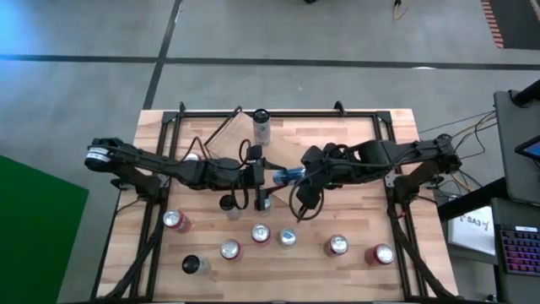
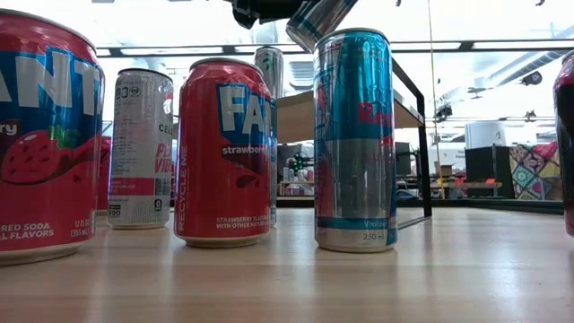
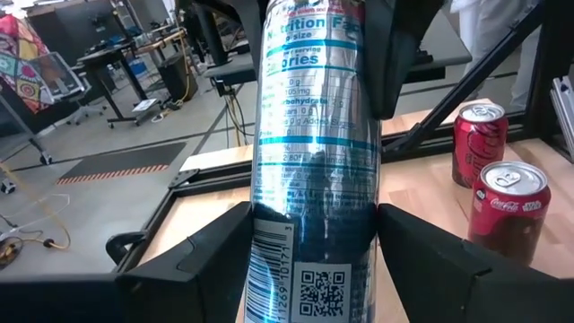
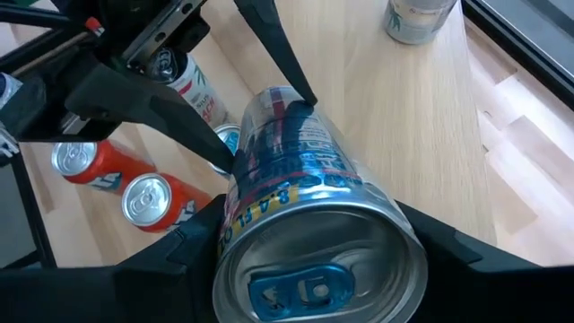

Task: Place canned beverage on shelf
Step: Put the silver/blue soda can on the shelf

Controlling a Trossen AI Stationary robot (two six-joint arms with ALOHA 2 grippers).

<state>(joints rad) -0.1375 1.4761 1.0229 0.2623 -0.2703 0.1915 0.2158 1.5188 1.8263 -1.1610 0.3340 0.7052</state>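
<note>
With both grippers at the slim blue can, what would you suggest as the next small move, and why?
Probably the left gripper should close on the can. Only the right gripper clamps the blue can in mid-air, so the handover isn't complete yet; once it is, one arm alone can carry it to the shelf.

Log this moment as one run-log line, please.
phase: handover mid-air | left end effector: part open around blue can | right end effector: shut on same can | shelf: one can on it
</note>
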